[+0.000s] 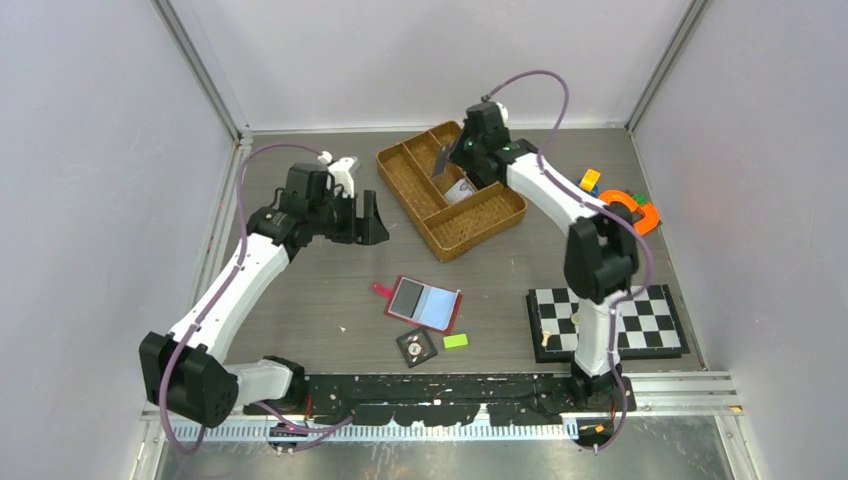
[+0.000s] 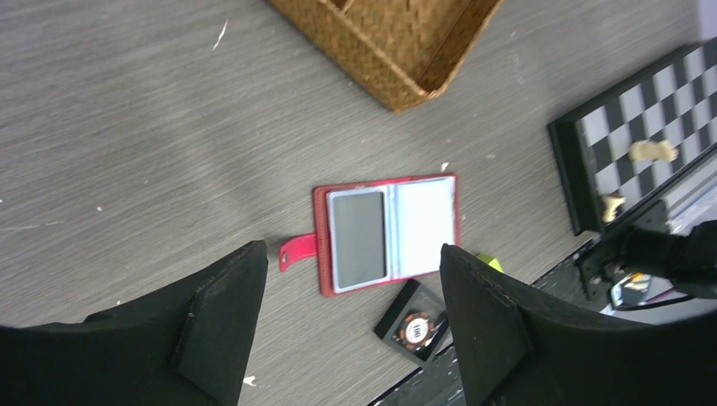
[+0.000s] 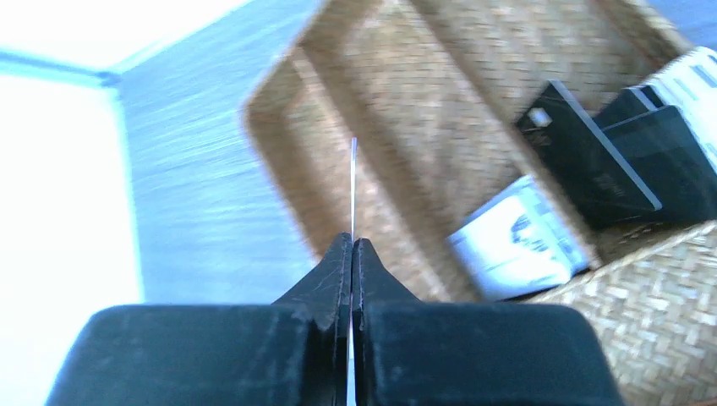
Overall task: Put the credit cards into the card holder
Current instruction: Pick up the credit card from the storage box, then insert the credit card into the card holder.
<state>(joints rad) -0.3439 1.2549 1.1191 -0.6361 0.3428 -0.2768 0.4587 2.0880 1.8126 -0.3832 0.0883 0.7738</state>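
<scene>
The red card holder (image 1: 425,305) lies open on the table, tab to the left, and also shows in the left wrist view (image 2: 385,233). A grey card (image 2: 358,237) sits in its left half. My left gripper (image 1: 370,220) is open and empty, hovering left of the tray, and it shows apart from the holder in its own view (image 2: 355,338). My right gripper (image 1: 452,152) is over the woven tray and shut on a thin card seen edge-on (image 3: 353,182). More dark cards (image 3: 592,161) lie in a tray compartment.
The woven brown tray (image 1: 495,225) stands at the back centre, with a white printed slip (image 3: 516,241) inside. A black tile with a dial (image 1: 415,347) and a green block (image 1: 456,341) lie beside the holder. A chessboard (image 1: 605,320) sits front right, with coloured toys (image 1: 625,205) far right.
</scene>
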